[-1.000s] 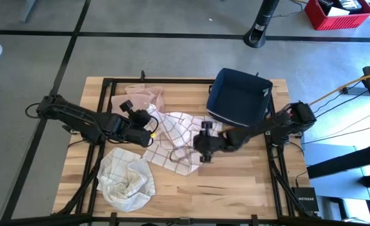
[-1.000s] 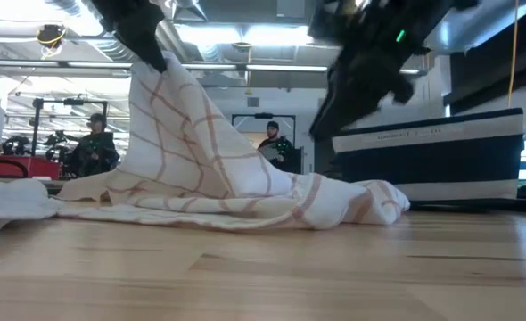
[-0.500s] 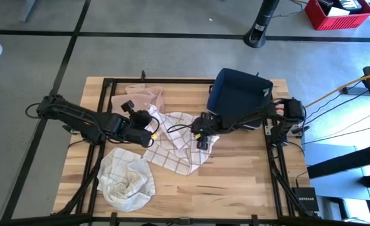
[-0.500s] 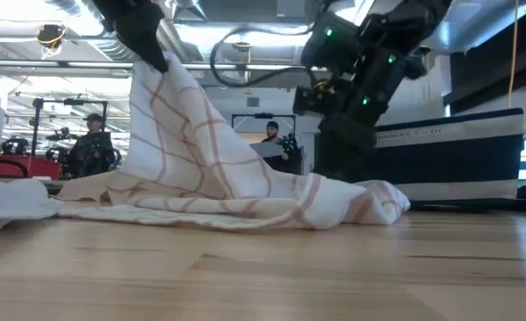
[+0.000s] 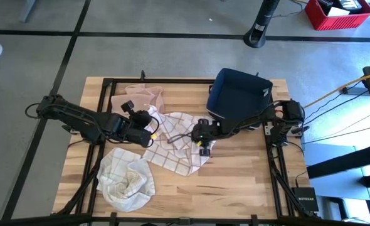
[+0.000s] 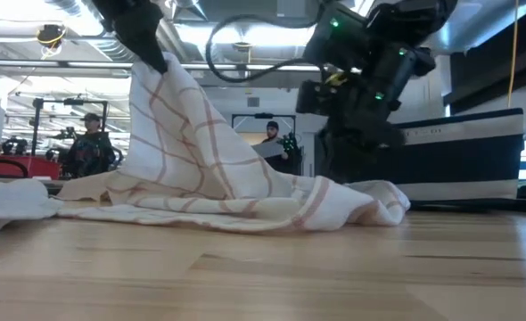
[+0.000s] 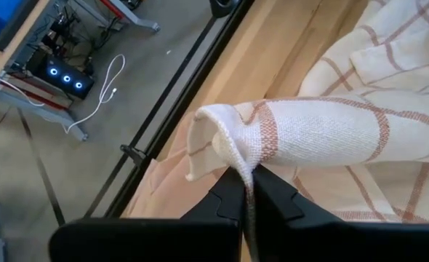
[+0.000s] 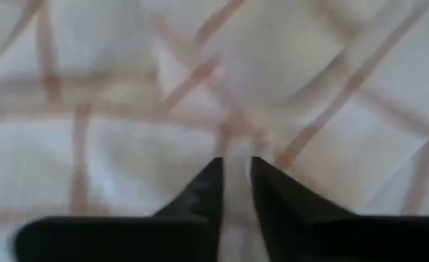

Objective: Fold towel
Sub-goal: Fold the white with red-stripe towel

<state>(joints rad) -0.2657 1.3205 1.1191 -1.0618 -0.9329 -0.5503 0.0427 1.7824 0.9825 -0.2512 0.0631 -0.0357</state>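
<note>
The towel (image 5: 174, 145) is white with red-brown checks and lies crumpled mid-table; one part is pulled up into a peak (image 6: 156, 71), the rest rests on the wood. My left gripper (image 5: 150, 128) is shut on that raised part, seen in its wrist view (image 7: 247, 183). My right gripper (image 5: 201, 139) stands on the towel's right part, fingers pointing down and nearly together (image 8: 235, 182). In the low view (image 6: 350, 156) its fingertips are hidden behind the cloth. My left gripper pinches a folded-over edge of the towel (image 7: 238, 161) between its two fingers. That part is lifted off the table; the cloth slopes down from it to the rest lying on the wood. My right gripper comes from above onto the towel's right part. A ridge of cloth (image 8: 236, 149) runs into the narrow gap between its fingers (image 8: 209, 191). How many layers it has cannot be told. The cloth there lies on the table.
A dark blue bin (image 5: 238, 97) stands at the far right, just behind the right arm. A beige cloth (image 5: 141, 97) lies at the far side, another checked cloth (image 5: 127, 180) at the near left. Bare wood (image 5: 235, 176) lies near right. People sit beyond the table (image 6: 89, 147).
My right gripper has come mostly straight down on the towel's right part. The towel's near-right part has shifted slightly. The left gripper has kept the raised part still.
</note>
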